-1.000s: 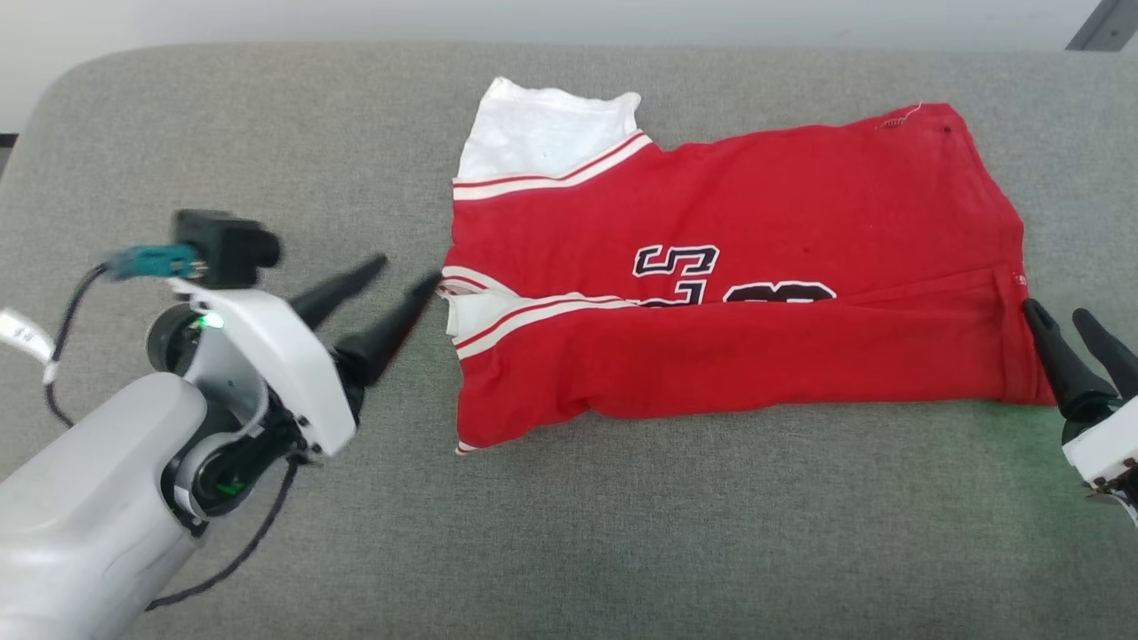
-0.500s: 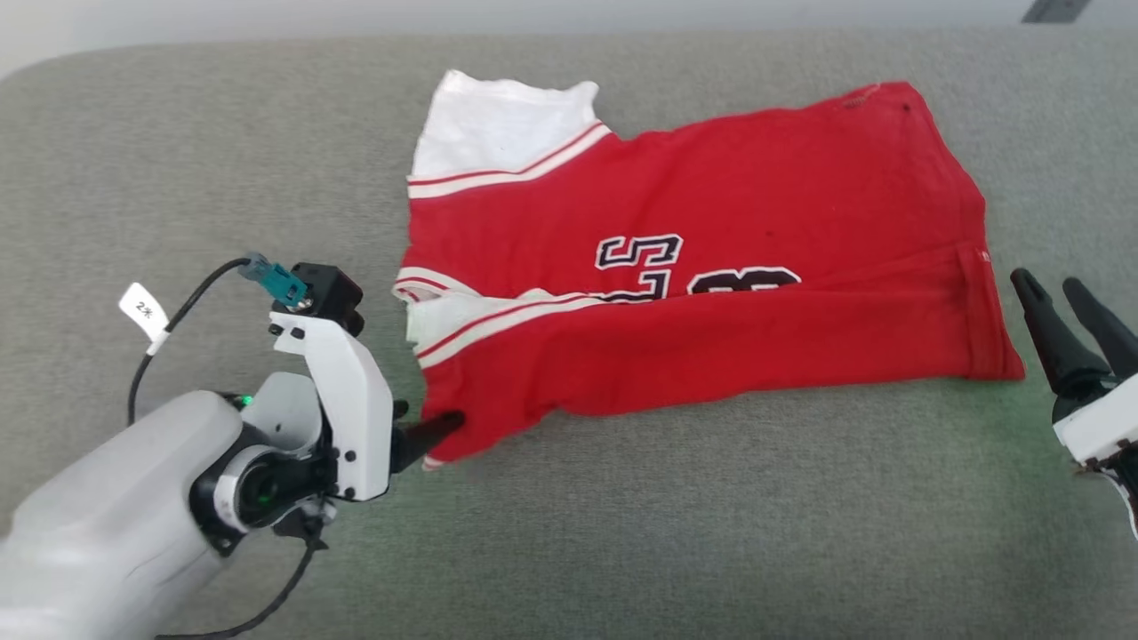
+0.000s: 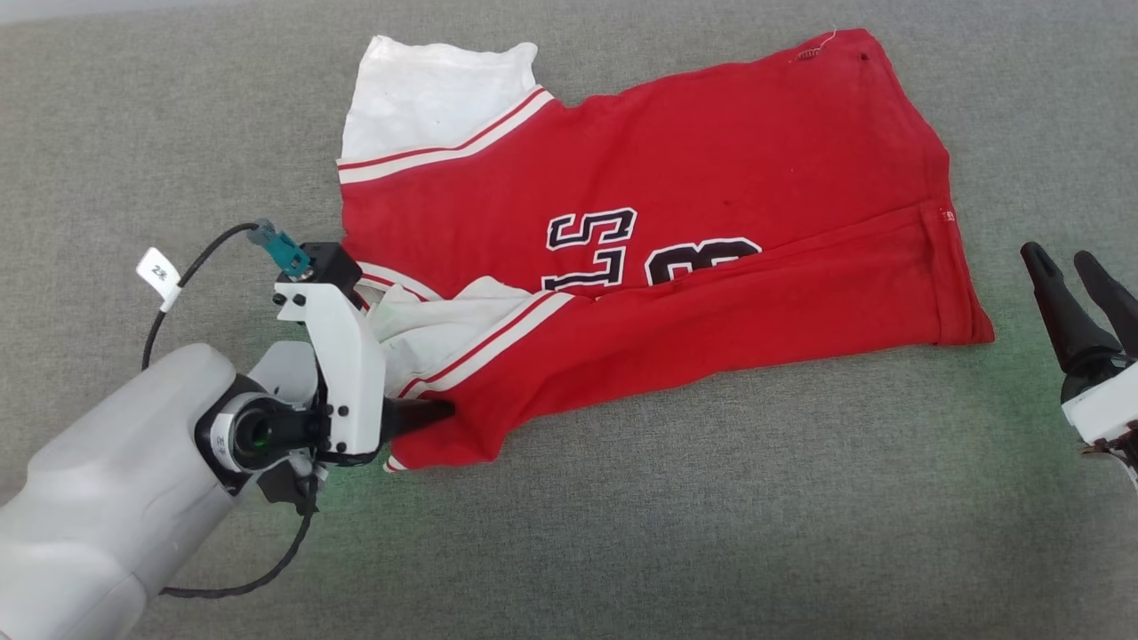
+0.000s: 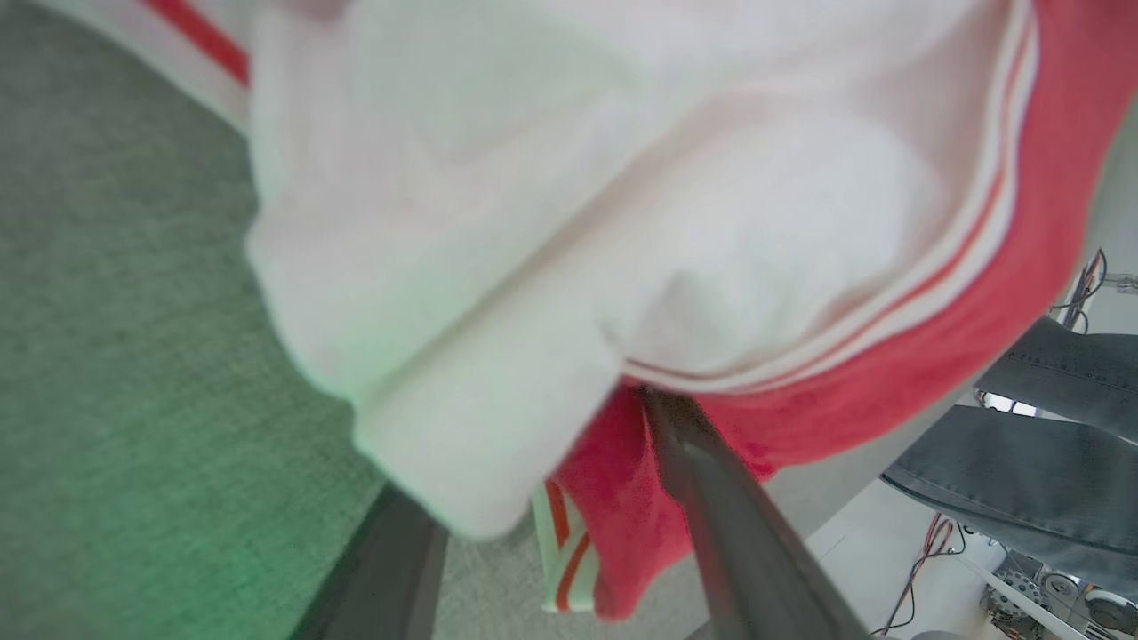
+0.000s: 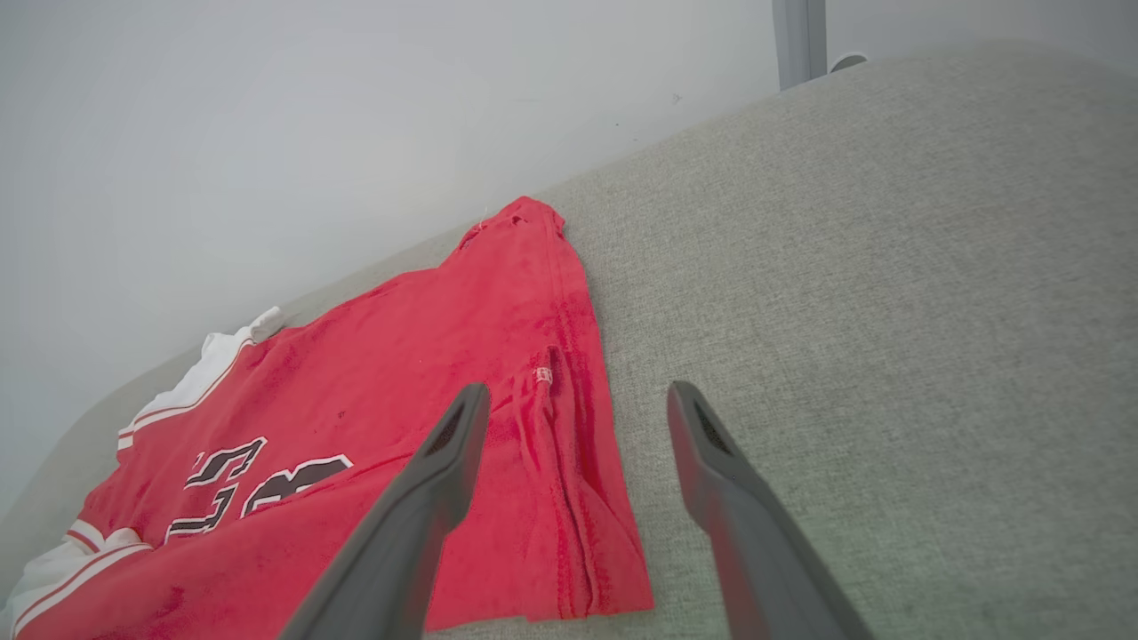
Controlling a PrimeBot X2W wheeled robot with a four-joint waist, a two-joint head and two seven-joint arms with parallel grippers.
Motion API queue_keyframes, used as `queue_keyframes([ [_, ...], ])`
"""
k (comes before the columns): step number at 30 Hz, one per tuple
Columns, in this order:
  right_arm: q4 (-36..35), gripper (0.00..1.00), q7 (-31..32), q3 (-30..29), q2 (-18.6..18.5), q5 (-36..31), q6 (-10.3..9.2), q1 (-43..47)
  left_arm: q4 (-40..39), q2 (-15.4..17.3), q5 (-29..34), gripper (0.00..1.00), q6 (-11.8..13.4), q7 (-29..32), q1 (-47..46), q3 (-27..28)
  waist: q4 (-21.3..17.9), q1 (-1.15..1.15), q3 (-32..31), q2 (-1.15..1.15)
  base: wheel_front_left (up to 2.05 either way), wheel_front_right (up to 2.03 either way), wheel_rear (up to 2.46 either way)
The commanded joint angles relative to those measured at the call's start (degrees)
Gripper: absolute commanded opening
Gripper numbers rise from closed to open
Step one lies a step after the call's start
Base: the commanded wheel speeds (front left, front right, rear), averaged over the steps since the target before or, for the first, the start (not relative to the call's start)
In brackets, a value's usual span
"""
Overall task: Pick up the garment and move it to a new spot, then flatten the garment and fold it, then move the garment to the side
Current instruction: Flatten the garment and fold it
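Right, you're in the fold step. The garment (image 3: 676, 267) lies flat on the grey cushion (image 3: 622, 533), mid-surface, with its near long edge already turned over along the middle.

Long axis runs left-right across the head view. The collar and sleeve end points to your left and the hem (image 3: 956, 267) to your right. One white sleeve (image 3: 436, 80) sticks out at the far left corner.

Left gripper (image 3: 431, 415) is at the near-left corner. Its fingers stand wide and straddle the bunched white-and-red cloth, which sits between them unpinched. Right gripper (image 3: 1058, 255) is spread wide too, near the hem end but apart from it.

Next move as I read it: close the left on that corner, bring the right in to pinch the hem corner, then lift both together. The near-left bunch looks lumpy, so check you've caught every layer.
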Motion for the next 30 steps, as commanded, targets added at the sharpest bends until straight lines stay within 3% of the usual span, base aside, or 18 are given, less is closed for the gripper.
queue_keyframes([
  [1,-0.49,1.00,0.52,0.35,-0.55,-0.76,-0.02,-0.62,1.71,-3.65,0.23,0.00,-0.39,0.30,2.28,-2.39,-0.08,0.00,0.19,-0.01,0.00,0.00,0.00],
  [7,-1.60,1.00,5.12,3.66,-3.98,-3.83,-0.02,-0.97,2.49,-4.34,0.45,0.00,-1.54,-0.05,1.55,-2.08,0.23,0.00,0.56,-0.01,0.00,0.00,0.00],
  [18,-1.63,1.00,24.27,14.04,-12.05,-9.51,-0.02,-5.97,3.57,-7.04,2.33,0.00,-4.00,-3.17,-1.02,-1.48,2.00,0.00,2.61,-0.01,0.00,0.00,0.00],
  [25,4.11,1.00,28.08,17.18,-11.60,-10.42,-0.03,-9.57,5.31,-9.14,3.07,0.00,-5.31,-4.10,-2.09,-1.44,3.35,0.00,3.51,-0.01,0.00,0.00,0.00],
  [26,4.71,0.95,28.48,17.78,-11.75,-10.85,-0.06,-9.68,5.54,-9.43,3.17,0.00,-5.54,-4.49,-2.17,-1.35,3.54,0.00,3.51,-0.01,0.00,0.00,0.00],
  [27,5.11,0.49,28.72,18.39,-11.86,-10.97,-0.08,-9.68,5.82,-9.57,3.32,0.00,-5.81,-4.89,-2.21,-1.21,3.68,0.00,3.45,-0.01,0.00,0.00,0.00],
  [28,5.41,0.32,28.76,18.77,-11.76,-10.50,-0.08,-9.67,6.13,-9.64,3.38,0.00,-5.97,-5.25,-2.17,-1.08,3.78,0.00,3.36,-0.01,0.00,0.00,0.00],
  [29,5.63,0.00,28.77,19.04,-11.52,-9.82,-0.07,-9.56,6.44,-9.68,3.43,0.00,-6.22,-5.49,-2.03,-1.01,3.85,0.00,3.21,-0.01,0.00,0.00,0.00],
  [30,5.76,0.00,28.67,19.26,-11.55,-9.58,-0.07,-9.45,6.68,-9.68,3.44,0.00,-6.51,-5.80,-1.78,-1.00,3.95,0.00,2.96,-0.01,0.00,0.00,0.00],
])
